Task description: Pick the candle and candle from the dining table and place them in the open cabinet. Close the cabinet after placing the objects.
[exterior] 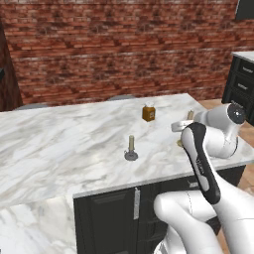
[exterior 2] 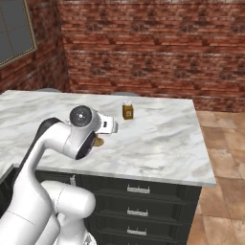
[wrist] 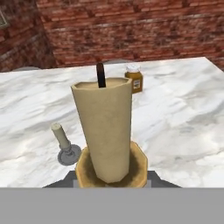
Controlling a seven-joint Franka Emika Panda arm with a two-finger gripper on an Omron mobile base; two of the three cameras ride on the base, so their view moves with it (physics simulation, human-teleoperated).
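A cream candle (wrist: 105, 131) on a brass-gold holder (wrist: 135, 168) stands close in front of the hand camera, at the near right part of the dining table (exterior: 59, 144). My gripper (wrist: 111, 183) sits low around this holder, shut on it, and the holder hides the fingertips. In the base views the holder's brass foot (exterior 2: 98, 141) shows under the hand, and the candle's top (exterior: 190, 115) shows behind it. The second candle (exterior: 131, 149), on a grey-silver round base (wrist: 69, 155), stands free to the left. Of the cabinet, at most a dark corner (exterior: 245, 9) shows.
A small amber-orange jar (exterior: 148, 112) stands farther back on the marble. Dark drawers (exterior 2: 138, 201) front the table below its near edge. A dark drawer unit with a marble worktop (exterior: 240, 84) stands at the right, and a brick wall (exterior 2: 143, 43) runs behind.
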